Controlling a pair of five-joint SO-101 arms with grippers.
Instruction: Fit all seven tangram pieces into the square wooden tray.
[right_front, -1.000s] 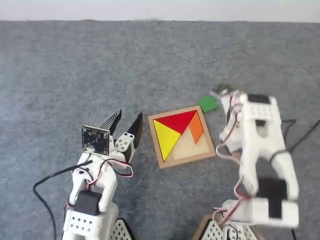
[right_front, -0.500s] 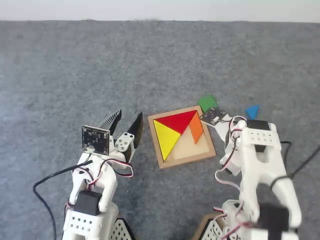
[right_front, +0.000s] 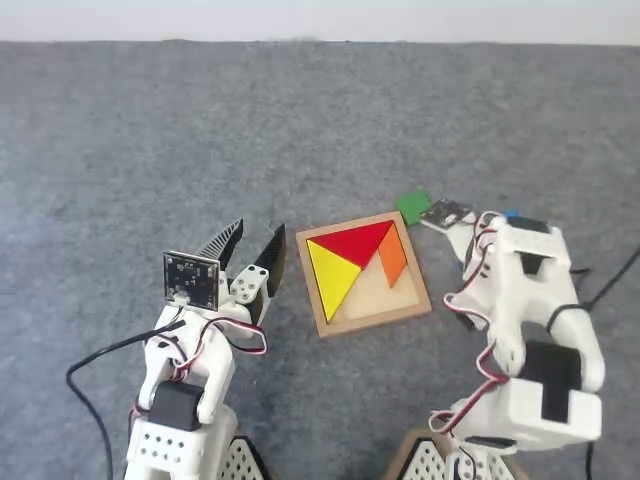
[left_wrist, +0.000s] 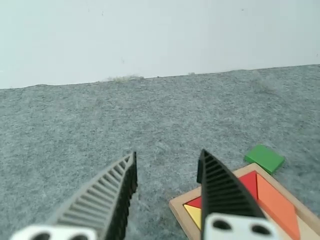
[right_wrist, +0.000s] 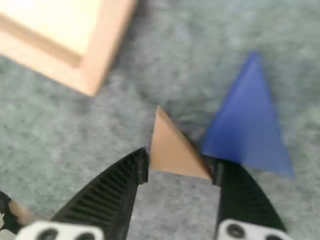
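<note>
- Tan triangle: small tangram piece, flat on the grey counter outside the tray. In the right wrist view it sits directly between the right gripper fingers.
- Its orientation: sharp tip points away from the wrist, out past the fingertips. One short edge runs across from finger to finger. Its longest visible edge faces the blue triangle.
- Right gripper: fingers apart, one at each end of that short edge, touching or just beside the corners. Whether they press on the piece yet cannot be told. The arm stands at right of the high frame, beside the tray's right edge.
- Blue triangle: flat on the counter just beside the tan one, long axis roughly parallel to it, tip likewise pointing away from the wrist. One finger stands by its near corner, so a closing move risks nudging it.
- Wooden tray: centre of the high frame. It holds a red triangle, a yellow triangle and an orange piece. Bare floor shows in its lower right part.
- Green piece: on the counter just off the tray's upper right corner.
- Left gripper: fingers apart and holding nothing, just left of the tray, well apart from the loose pieces. The right arm is judged nearer.
- Step in hand, as judged: closing on the tan triangle for transfer.
</note>
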